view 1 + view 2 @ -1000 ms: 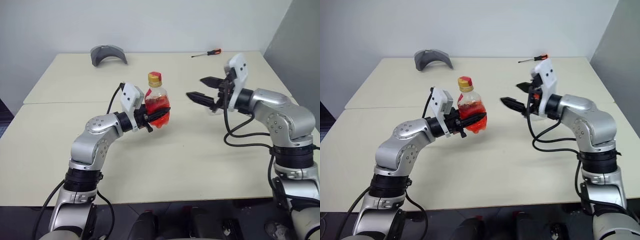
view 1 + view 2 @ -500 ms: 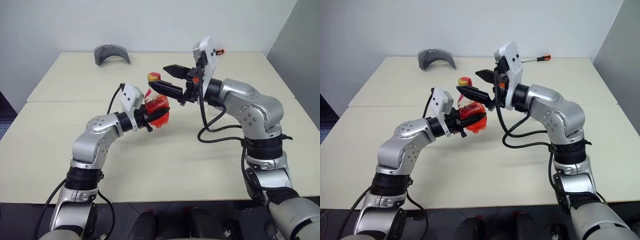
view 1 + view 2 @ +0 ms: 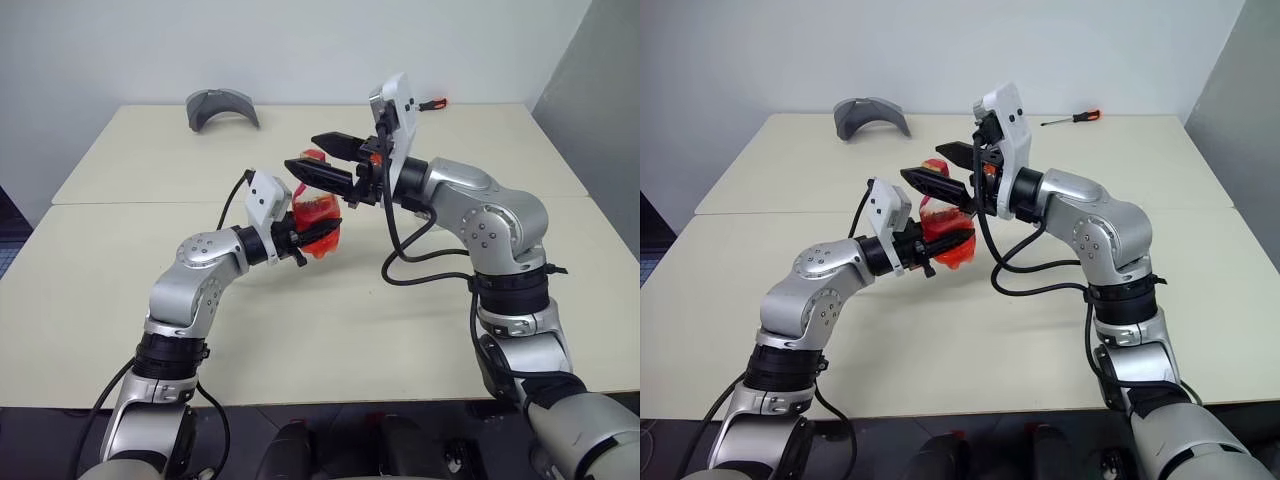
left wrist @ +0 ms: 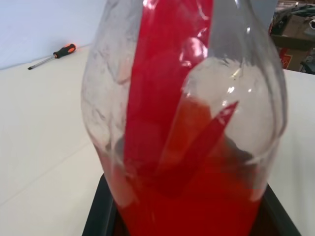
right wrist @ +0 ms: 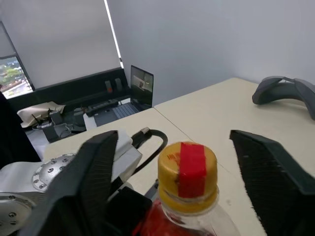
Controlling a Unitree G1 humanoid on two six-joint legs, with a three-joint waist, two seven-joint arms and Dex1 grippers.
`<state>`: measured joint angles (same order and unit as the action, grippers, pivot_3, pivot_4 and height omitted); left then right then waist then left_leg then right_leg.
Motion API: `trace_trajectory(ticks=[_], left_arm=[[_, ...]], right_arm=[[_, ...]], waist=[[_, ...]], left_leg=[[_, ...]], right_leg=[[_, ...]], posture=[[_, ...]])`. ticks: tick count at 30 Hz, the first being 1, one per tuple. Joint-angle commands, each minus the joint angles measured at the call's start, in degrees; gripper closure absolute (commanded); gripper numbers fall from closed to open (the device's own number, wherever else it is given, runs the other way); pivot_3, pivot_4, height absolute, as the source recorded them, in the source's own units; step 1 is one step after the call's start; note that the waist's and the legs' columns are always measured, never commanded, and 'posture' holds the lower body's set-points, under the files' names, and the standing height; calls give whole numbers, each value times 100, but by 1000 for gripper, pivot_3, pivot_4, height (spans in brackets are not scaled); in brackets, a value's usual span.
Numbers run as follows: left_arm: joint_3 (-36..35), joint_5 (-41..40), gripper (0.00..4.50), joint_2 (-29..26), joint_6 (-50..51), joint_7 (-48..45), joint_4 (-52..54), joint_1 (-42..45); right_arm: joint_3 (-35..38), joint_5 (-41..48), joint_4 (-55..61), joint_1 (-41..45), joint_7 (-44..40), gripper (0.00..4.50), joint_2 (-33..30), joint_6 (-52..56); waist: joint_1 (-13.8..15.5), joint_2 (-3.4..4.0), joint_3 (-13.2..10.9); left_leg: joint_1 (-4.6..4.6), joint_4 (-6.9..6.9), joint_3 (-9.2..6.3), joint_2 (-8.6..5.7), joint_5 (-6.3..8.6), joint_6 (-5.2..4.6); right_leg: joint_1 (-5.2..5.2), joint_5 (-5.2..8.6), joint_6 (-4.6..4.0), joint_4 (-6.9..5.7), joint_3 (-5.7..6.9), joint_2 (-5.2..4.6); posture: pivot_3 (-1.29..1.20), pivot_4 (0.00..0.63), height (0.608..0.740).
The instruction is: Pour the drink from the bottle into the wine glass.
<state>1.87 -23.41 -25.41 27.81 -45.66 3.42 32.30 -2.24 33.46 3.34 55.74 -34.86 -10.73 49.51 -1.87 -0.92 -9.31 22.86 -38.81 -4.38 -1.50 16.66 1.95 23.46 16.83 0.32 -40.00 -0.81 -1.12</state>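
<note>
My left gripper (image 3: 322,230) is shut on the lower body of the bottle (image 3: 316,212) and holds it upright above the table. The drink (image 4: 197,196), a translucent red liquid, fills the bottle's lower part. My right gripper (image 3: 303,153) reaches in from the right at the height of the yellow-and-red cap (image 5: 188,169). It is open, and its black fingers (image 5: 93,167) stand on either side of the cap with a gap on each side. The wine glass is hidden.
A grey curved object (image 3: 220,105) lies at the table's back left. An orange-handled screwdriver (image 3: 432,103) lies at the back, behind my right arm. The cream table (image 3: 330,330) has a seam running across its middle.
My right gripper has swung left and slightly up, from well right of the bottle to astride its cap, and its fingers have drawn closer together. The left gripper and the bottle have stayed put.
</note>
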Motion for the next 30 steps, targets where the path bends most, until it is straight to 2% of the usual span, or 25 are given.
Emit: trace_trajectory(ticks=[1, 4, 5, 15, 19, 24, 30], left_arm=[[-68, 10, 3225, -15, -194, -24, 165, 144], [-43, -11, 3234, 6, -172, -10, 225, 110], [-40, -15, 3235, 6, -169, -12, 231, 107], [-18, -74, 3238, -45, -152, -129, 318, 81], [35, -182, 3242, -273, -79, -405, 815, -400], [19, -328, 3252, -536, -58, -625, 1259, -903], [65, -441, 3256, -652, -109, -795, 1512, -1241]], right_arm=[[169, 165, 133, 204, 25, 2054, 21, 8], [131, 153, 204, 157, 14, 3124, 1, 22], [124, 155, 226, 144, 16, 3318, -3, 30], [124, 194, 32, 345, -336, 3310, -262, -24], [244, 485, -184, 626, -976, 3310, -653, 153], [119, 663, -59, 574, -1630, 3310, -1207, 374], [400, 1061, 234, 517, -1674, 3310, -1587, 670]], waist=[[0, 0, 0], [0, 0, 0], [0, 0, 0], [0, 0, 0], [-4, 0, 0], [0, 1, -1], [5, 1, -1]], left_leg=[[0, 0, 0, 0, 0, 0], [0, 0, 0, 0, 0, -1], [-1, 0, 0, 0, 0, -1], [0, 1, 0, 0, 3, -4], [0, 1, 0, 0, 3, -5], [-1, 2, 0, 0, 11, -20], [0, 0, -2, 0, 12, -21]], right_leg=[[0, 0, 0, 0, 0, 0], [0, 0, 0, 0, 1, 0], [0, 0, 0, 0, 0, 0], [0, 0, 0, 0, 0, 0], [0, 0, 0, 2, 0, 0], [0, 0, 0, 2, -1, 0], [-2, 0, 0, 3, 1, -1]], posture=[[0, 150, 740], [0, 150, 740], [0, 150, 740], [0, 150, 740], [0, 150, 740], [0, 150, 740], [0, 150, 740]])
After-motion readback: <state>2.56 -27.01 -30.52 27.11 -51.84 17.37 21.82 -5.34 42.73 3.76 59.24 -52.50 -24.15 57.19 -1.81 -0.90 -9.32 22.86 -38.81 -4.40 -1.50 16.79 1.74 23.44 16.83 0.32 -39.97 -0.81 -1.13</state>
